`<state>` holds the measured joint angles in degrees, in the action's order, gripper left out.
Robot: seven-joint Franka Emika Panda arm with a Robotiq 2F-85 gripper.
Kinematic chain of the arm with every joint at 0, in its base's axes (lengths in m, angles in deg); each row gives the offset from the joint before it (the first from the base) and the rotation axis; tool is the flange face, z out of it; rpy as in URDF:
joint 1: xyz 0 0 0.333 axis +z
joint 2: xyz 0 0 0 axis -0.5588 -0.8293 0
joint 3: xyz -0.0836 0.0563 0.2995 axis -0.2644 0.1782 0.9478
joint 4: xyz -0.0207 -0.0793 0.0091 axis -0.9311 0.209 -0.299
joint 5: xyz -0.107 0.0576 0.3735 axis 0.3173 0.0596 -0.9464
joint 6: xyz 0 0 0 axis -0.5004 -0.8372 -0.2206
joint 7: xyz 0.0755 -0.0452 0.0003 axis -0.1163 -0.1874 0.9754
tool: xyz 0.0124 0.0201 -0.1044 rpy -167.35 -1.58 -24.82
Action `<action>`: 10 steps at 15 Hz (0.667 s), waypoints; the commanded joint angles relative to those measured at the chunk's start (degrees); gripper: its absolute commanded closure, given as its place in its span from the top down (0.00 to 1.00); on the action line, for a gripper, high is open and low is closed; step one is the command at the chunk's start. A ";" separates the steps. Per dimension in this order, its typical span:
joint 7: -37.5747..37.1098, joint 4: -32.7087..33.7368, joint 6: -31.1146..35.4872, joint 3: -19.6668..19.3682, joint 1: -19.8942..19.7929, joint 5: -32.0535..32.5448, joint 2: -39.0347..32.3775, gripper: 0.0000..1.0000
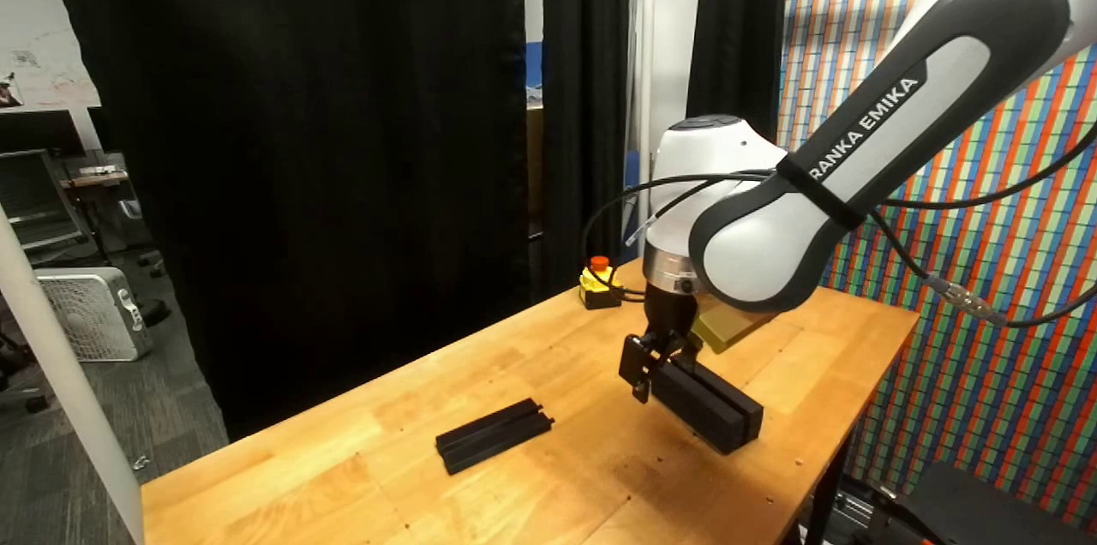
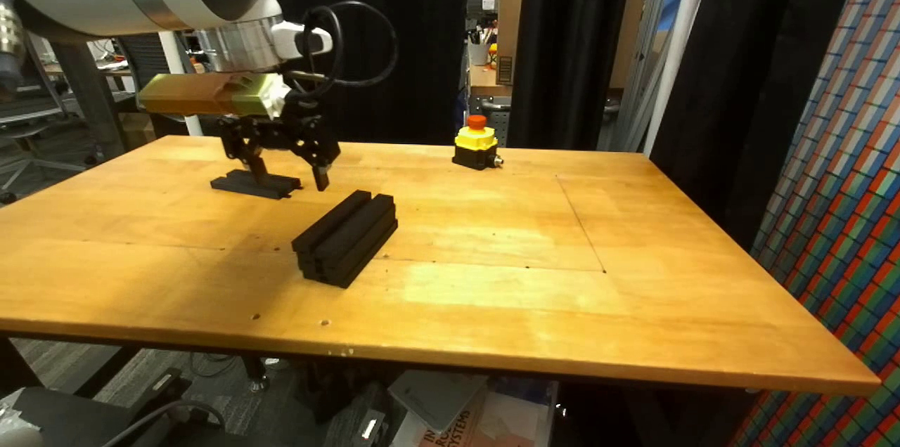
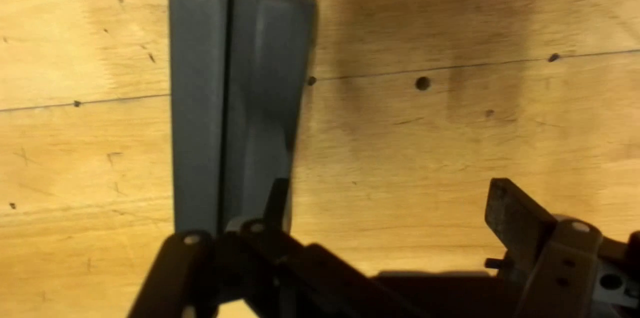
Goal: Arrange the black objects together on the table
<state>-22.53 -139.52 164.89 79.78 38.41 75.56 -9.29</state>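
You are hovering the gripper (image 2: 290, 178) above the table (image 2: 633, 320) with its jaws standing wide apart, and in the wrist view one finger (image 3: 276, 203) is overlapping the edge of the stack of black bars (image 2: 344, 240) while the other is showing over the wood. The stack is resting on the table, and in both exterior views two more black bars (image 1: 493, 435) are lying flat, side by side, well apart from it.

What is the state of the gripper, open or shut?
The gripper is open: in the wrist view, its fingers stand wide apart, with the table showing between their tips.
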 commanded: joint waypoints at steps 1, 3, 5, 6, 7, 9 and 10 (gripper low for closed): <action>-0.97 3.33 -3.19 3.48 2.88 1.81 -0.90 1.00; 0.65 5.84 -4.25 5.21 4.55 3.09 -2.97 1.00; 3.45 9.21 -5.89 6.29 6.26 4.45 -6.15 1.00; 5.02 11.04 -6.41 6.57 7.00 5.02 -8.03 1.00; 6.66 12.98 -7.30 6.71 7.59 5.98 -9.86 1.00; 10.45 16.84 -8.36 6.54 8.66 8.09 -13.69 1.00; 12.46 19.02 -8.93 6.29 9.10 9.37 -15.77 1.00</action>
<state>-15.45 -127.98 158.84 86.63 46.41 81.63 -18.55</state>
